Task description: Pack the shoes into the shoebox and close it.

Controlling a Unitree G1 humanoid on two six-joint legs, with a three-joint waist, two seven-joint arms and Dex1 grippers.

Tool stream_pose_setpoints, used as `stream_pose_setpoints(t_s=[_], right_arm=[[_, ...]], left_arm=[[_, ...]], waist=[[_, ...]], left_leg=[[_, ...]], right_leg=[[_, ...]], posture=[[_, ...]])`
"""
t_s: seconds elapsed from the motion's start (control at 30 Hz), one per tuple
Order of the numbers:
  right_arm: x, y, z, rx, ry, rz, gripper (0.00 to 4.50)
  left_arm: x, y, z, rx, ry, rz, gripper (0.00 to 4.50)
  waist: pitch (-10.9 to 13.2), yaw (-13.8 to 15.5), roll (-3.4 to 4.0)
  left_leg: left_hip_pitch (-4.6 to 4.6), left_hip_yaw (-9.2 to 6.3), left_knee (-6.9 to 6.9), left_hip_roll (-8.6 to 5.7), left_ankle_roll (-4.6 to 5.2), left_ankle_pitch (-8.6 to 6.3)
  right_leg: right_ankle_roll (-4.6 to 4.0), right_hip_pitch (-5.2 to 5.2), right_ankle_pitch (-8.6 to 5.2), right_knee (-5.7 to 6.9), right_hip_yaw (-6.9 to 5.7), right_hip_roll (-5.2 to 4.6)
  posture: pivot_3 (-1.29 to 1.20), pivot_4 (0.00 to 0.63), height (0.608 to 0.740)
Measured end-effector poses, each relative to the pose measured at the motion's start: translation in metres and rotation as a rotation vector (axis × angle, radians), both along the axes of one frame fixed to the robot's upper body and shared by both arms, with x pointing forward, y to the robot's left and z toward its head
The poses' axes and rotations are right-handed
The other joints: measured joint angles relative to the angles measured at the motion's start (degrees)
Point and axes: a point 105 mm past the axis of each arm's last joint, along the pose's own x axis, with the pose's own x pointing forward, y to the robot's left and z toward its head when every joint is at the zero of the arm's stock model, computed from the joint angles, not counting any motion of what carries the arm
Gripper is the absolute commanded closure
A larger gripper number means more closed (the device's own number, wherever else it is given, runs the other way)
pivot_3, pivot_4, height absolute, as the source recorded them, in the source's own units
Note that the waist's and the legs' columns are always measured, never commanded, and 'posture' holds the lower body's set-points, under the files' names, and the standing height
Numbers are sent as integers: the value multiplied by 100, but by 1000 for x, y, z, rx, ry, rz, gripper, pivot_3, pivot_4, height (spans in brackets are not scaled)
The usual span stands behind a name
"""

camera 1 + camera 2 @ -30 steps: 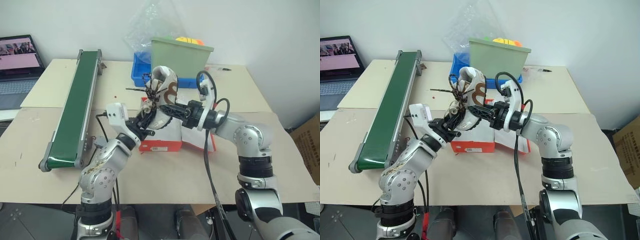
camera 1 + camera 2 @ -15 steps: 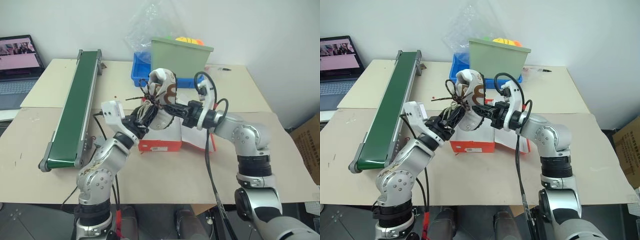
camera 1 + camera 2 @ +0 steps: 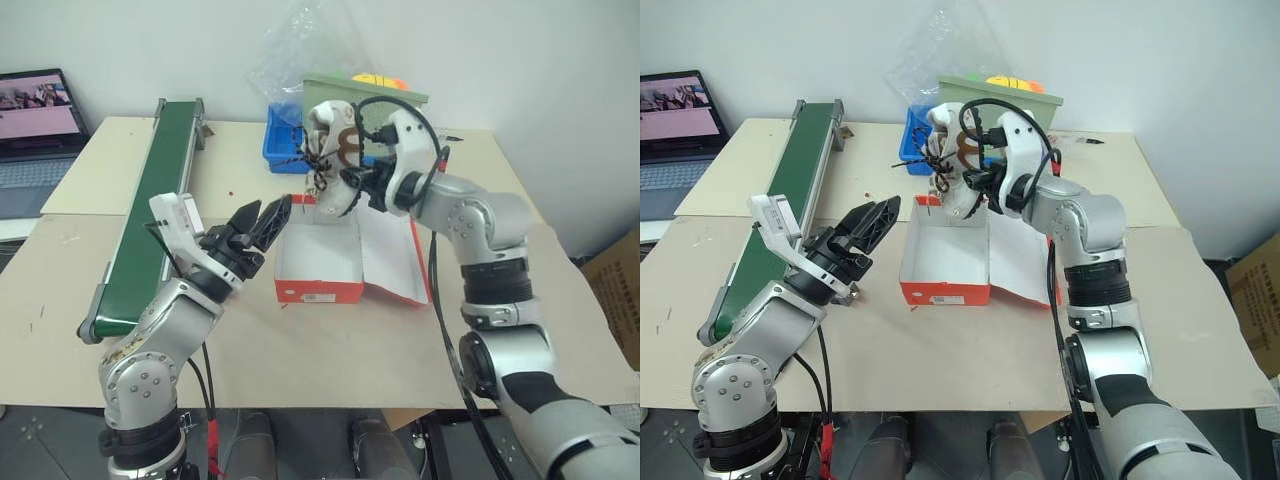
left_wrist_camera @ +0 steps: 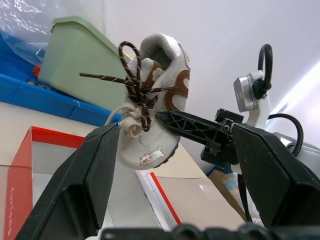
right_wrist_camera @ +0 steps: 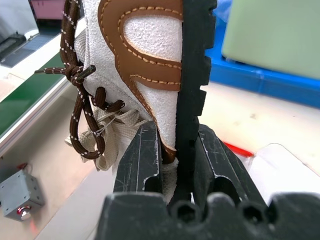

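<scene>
One shoe (image 3: 333, 165) is up in the air right now, and you can see it hanging over the back edge of the shoebox (image 3: 320, 262). A second ago both grippers were bunched up together at that shoe, right over the box. Now the left gripper (image 3: 262, 222) has let go and pulled back toward the conveyor belt (image 3: 150, 210). Its two black fingers are spread wide with nothing between them. The right gripper (image 5: 175, 150) has the shoe all by itself now. Its fingers are pinched tight on the sole and side of the shoe, with the dark laces dangling loose. The shoe also sits higher and farther back than it did before.

What does that mean for you? I think the hand-over is done, so the right arm can lower the shoe into the box. Watch the laces so they do not catch on the box wall.

Now let us count. You have one shoe that you can see; I cannot spot the other one of the pair. You have one shoebox, red-orange outside and white inside, open and looking empty, with its lid (image 3: 392, 262) lying flat beside it on the table (image 3: 560, 330). Behind it are one green bin (image 3: 365, 112) and one blue tray (image 3: 281, 140). One conveyor belt and one laptop (image 3: 35, 140) sit off to the left. So nothing is packed yet.
</scene>
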Motion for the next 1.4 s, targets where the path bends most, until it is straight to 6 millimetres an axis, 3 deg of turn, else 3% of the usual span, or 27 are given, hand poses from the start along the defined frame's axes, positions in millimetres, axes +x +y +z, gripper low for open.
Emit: stream_pose_setpoints(t_s=[0.3, 0.73, 0.83, 0.9, 1.2, 1.4], right_arm=[[0, -1, -42, -211, 217, -73, 4117], [-9, -19, -93, -401, 333, -151, 4117], [-9, -20, -95, -417, 329, -158, 4117], [-9, -20, -95, -426, 324, -160, 3133], [-6, -18, -92, -471, 268, -171, 107], [-2, -9, -59, -471, 150, -175, 42]], left_arm=[[1, -4, -6, -18, 21, 24, 703], [2, -6, -15, 8, 52, 45, 703], [2, -6, -15, 10, 52, 50, 703], [3, -6, -15, 11, 51, 54, 658], [3, -4, -15, 22, 48, 61, 658], [3, -4, -15, 29, 47, 62, 658]], waist=[[0, 7, 0], [0, 4, 1], [-1, 4, 1], [-1, 7, 1], [0, 5, 1], [0, 0, 2]], left_leg=[[-6, 0, -4, 0, 2, -2], [-6, 0, -3, 0, 2, -2], [-6, 0, -3, 0, 2, -2], [-6, 0, -2, 0, 2, -2], [-6, 0, -4, 0, 2, -2], [-6, 0, -4, 0, 2, -2]], right_leg=[[-1, -5, 0, -6, -1, 0], [-1, -5, -1, -7, -2, 0], [-1, -4, -1, -6, -3, 0], [-1, -4, 0, -6, -3, 0], [-1, -5, -1, -8, -3, 0], [-1, -7, -1, -7, -3, 0]], posture=[[0, 150, 740], [0, 150, 740], [0, 150, 740], [0, 150, 740], [0, 150, 740], [0, 150, 740]])
